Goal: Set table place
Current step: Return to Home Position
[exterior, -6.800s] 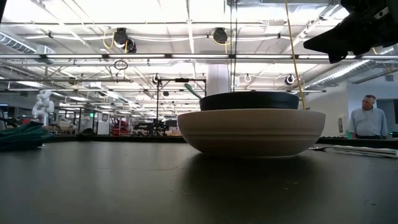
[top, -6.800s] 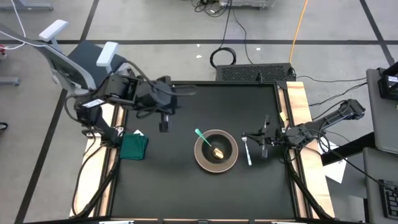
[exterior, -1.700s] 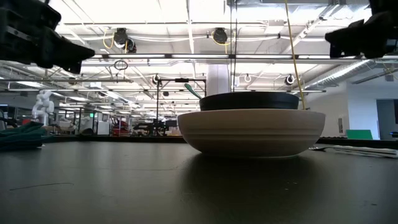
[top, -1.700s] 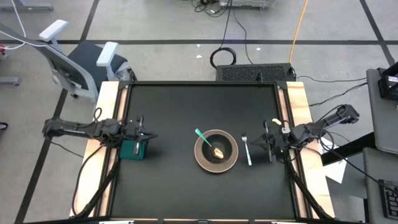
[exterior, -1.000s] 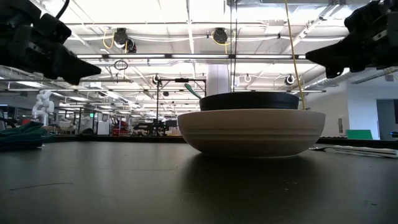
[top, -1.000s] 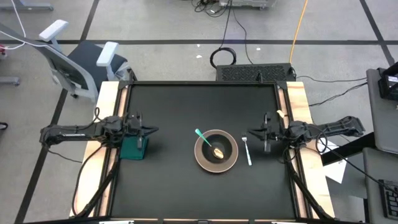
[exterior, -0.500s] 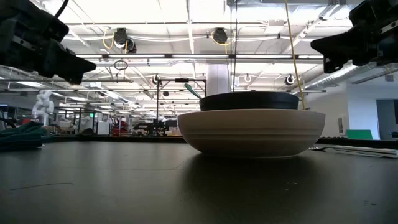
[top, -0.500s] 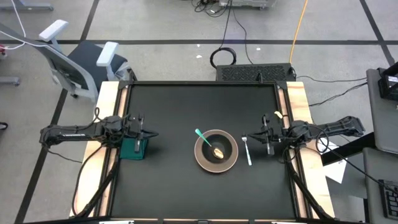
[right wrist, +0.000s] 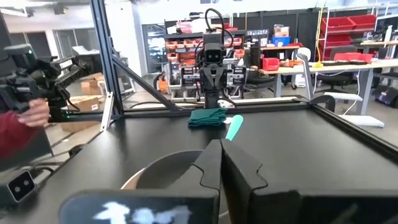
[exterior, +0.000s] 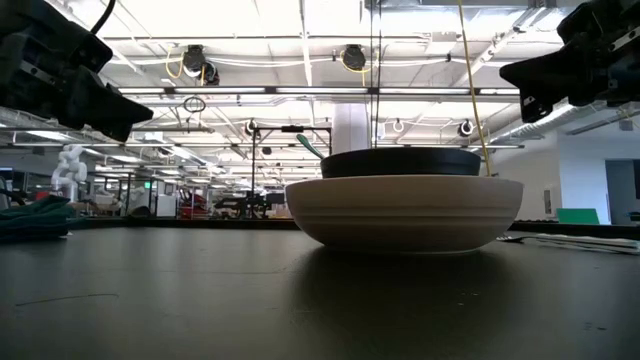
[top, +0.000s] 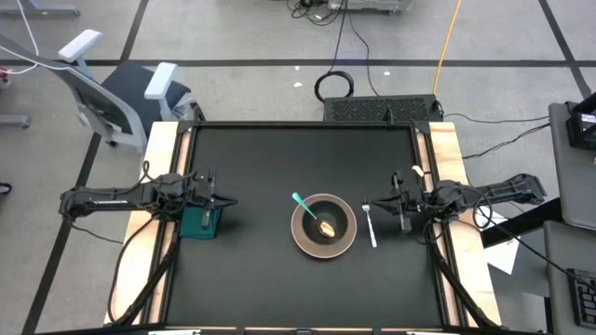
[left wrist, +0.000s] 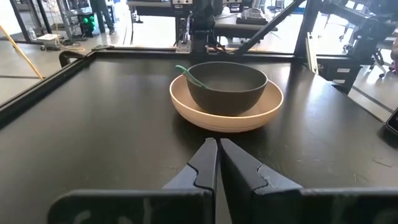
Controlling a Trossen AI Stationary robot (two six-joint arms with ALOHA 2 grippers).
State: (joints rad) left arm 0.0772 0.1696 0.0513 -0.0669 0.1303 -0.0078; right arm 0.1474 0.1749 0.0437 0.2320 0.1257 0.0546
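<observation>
The pinkish-beige plate (top: pixel 348 238) lies at the table's middle with the black bowl (top: pixel 321 217) in it. The spoon rests in the bowl, its gold bowl (top: pixel 327 227) down and its green handle (top: pixel 299 201) leaning on the rim. The silver fork (top: pixel 372 228) lies flat on the table right of the plate. My left gripper (top: pixel 227 201) is shut and empty at the left, above the green cloth (top: pixel 199 223). My right gripper (top: pixel 380 206) is shut and empty, above the table just right of the fork's head. Both hang clear of the table in the low view (exterior: pixel 120 100) (exterior: pixel 520 75).
The folded green cloth lies near the table's left wooden strip (top: pixel 154 186). In the right wrist view a person's hand (right wrist: pixel 31 115) in a red sleeve shows beyond the table. Bare black tabletop (top: pixel 279 298) lies along the near side and far side.
My right gripper has drawn slightly up and toward the table's right edge, then held still. My left gripper has shifted a little toward the left edge. The plate, bowl, spoon and fork have stayed where they were.
</observation>
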